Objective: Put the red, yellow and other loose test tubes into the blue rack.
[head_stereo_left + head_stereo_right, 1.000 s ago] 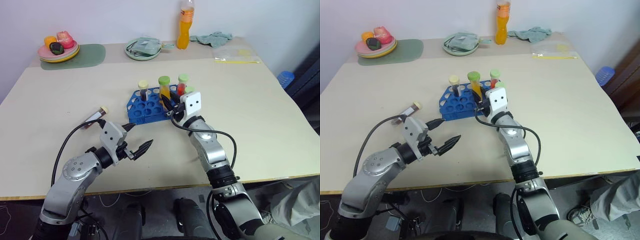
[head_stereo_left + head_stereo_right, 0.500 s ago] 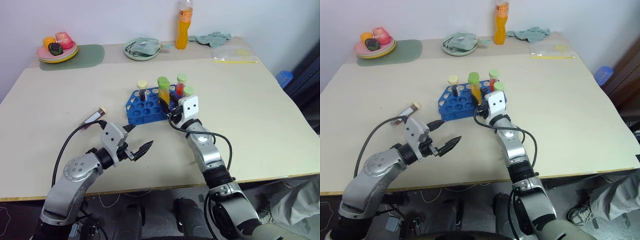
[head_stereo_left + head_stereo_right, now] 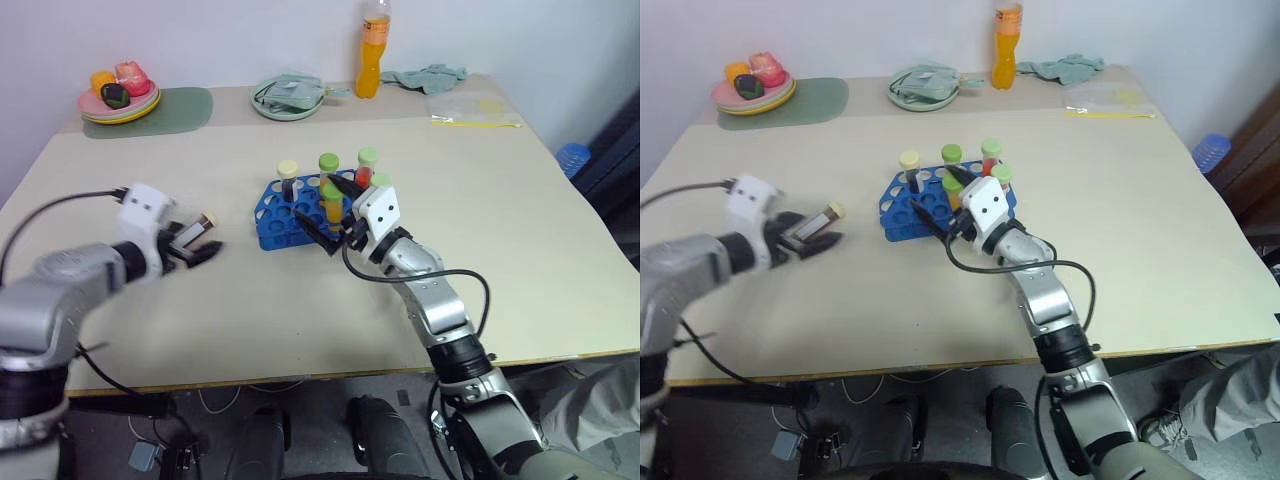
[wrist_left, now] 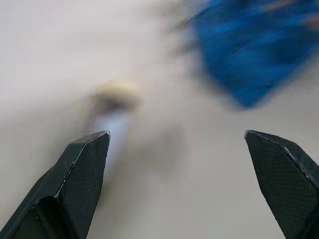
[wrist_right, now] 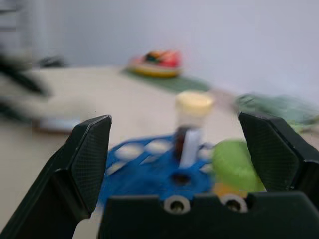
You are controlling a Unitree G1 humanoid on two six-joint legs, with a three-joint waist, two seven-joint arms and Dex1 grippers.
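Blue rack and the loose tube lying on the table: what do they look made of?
Blue rack: likely moulded plastic, judging by its uniform saturated colour and grid of round holes. Loose tube: probably clear plastic or glass, I can't tell which; dark contents show through the wall, and its cream cap looks like matte plastic.

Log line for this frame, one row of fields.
left tool: open, at lying tube | right tool: open, by blue rack | rack: five tubes upright | loose: one
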